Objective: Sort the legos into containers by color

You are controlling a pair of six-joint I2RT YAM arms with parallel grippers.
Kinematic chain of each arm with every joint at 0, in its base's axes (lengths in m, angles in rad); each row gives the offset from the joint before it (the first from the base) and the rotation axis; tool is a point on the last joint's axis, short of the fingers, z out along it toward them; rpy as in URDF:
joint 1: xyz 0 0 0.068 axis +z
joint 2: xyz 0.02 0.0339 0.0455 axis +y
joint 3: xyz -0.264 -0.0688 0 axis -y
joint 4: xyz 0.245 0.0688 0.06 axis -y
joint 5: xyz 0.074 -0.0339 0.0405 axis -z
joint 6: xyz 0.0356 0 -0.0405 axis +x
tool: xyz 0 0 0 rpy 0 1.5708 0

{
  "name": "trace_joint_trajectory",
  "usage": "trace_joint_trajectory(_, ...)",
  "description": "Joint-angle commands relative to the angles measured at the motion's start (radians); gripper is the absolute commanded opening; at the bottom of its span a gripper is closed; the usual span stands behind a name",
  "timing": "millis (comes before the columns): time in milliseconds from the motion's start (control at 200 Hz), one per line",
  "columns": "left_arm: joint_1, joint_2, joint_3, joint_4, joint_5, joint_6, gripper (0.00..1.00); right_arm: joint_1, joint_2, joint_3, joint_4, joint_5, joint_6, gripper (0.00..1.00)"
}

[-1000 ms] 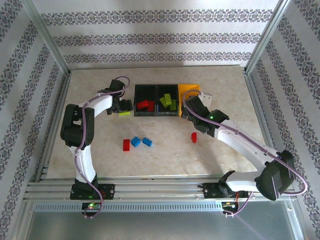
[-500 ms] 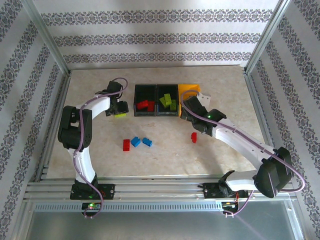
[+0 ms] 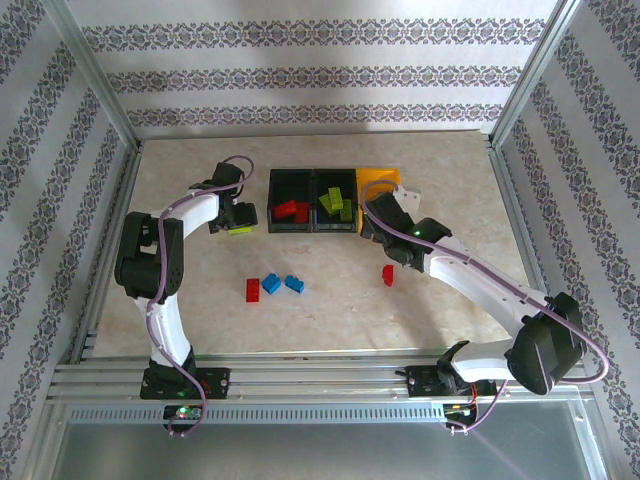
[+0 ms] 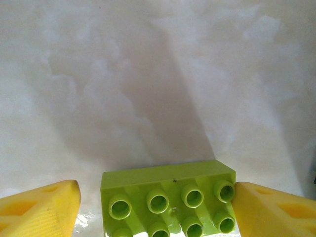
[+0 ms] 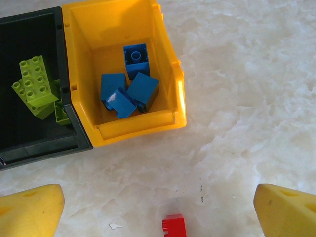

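Shifted slightly left since earlier, the left gripper (image 3: 240, 221) straddles a lime brick (image 4: 168, 197) on the table left of the containers (image 3: 271, 200), fingers apart, seemingly to grasp it, while the wide-open right gripper (image 5: 158, 207) hovers above a red brick (image 5: 174, 226).

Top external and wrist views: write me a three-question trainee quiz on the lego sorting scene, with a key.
1. Multiple choice: which colour of bricks lies in the yellow bin? A red, B blue, C lime green.
2. True or false: the lime green brick between the left claw's fingertips lies inside a bin.
3. Fill in: the loose brick on the table, seen between the right claw's fingertips in its wrist view, is coloured ____.

Key: 1 B; 2 false, it is out on the table, left of the bins; 3 red.
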Motion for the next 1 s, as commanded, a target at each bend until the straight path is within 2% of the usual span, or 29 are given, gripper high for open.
trace_joint_trajectory(0,0.012,0.032,-0.01,-0.015,-0.006,0.002,0.81,-0.001,0.009,0.006,0.011,0.006,0.013,0.98)
trace_joint_trajectory(595,0.012,-0.102,-0.033,-0.006,-0.009,0.003,0.88,0.01,0.042,0.021,0.016,-0.002,0.01,0.98)
trace_joint_trajectory(994,0.004,-0.019,-0.021,-0.007,-0.01,0.006,0.87,0.013,0.036,0.023,0.018,0.001,0.006,0.98)
